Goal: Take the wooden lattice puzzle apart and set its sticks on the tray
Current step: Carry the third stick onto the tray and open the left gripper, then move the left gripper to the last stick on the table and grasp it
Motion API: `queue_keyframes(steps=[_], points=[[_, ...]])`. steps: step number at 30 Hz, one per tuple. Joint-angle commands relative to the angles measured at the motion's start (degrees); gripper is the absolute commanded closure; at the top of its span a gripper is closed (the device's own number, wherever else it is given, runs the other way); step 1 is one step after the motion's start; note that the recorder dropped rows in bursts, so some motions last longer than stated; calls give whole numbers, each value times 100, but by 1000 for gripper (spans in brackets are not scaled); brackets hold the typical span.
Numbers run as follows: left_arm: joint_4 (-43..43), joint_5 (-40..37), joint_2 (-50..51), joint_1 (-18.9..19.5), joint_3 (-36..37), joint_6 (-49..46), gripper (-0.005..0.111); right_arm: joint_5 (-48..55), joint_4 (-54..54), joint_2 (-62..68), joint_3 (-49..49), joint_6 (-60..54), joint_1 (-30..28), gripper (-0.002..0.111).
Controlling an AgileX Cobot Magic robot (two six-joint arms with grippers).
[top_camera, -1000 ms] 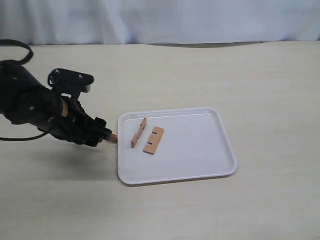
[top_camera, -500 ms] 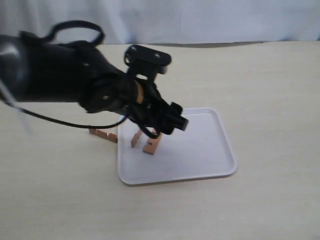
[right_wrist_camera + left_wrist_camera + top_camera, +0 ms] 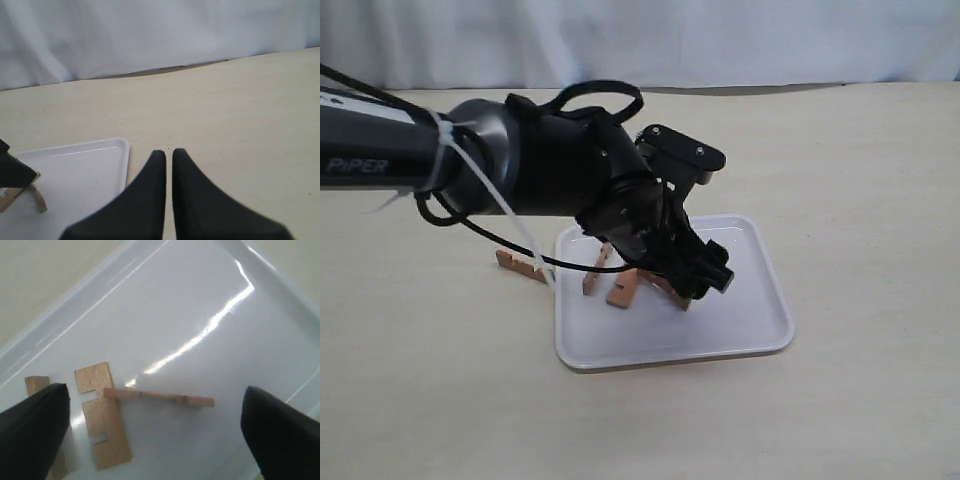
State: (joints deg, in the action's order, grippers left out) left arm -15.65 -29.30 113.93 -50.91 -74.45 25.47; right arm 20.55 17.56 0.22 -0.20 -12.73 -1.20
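No interlocked lattice puzzle shows; its sticks lie apart. The white tray holds three of them: one on its edge, one flat, and one under my left gripper. In the left wrist view that gripper is open, its fingers wide apart over a thin stick on its edge. Beside it lie the flat notched stick and another stick's end. A fourth stick lies on the table left of the tray. My right gripper is shut and empty beside the tray.
The cream table spreads all round the tray, with a white curtain along its far edge. My left arm and its cable stretch over the table and the tray's left half.
My left arm swung right from the table beside the tray's left rim to above the tray. A third stick now lies on the tray under the open gripper.
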Motion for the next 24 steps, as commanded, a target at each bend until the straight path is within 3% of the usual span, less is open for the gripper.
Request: queue_keyframes(steps=[1,4,8,13,19,24], points=[[-104,-68,-474,-28,-73,-6,15,-72,-6,45,20,4,-25,104],[-445,-335,-656,-28,-73,-16,15,-72,-6,45,20,4,-25,104],[-883,-1303,-944,35,-73,-62,15,-72,-6,45,20,4,-25,104],[-946,-2322,-1234,448,45,-570,15,-72,-6,45,20,4,-25,104],[-482,-1692,-1626,1523,839,-756,15,-72,-6,45,20,4,-25,104],[481,-996,-1616,1919,1411,-2492,15,-72,-6,45,20,4,-25,104]])
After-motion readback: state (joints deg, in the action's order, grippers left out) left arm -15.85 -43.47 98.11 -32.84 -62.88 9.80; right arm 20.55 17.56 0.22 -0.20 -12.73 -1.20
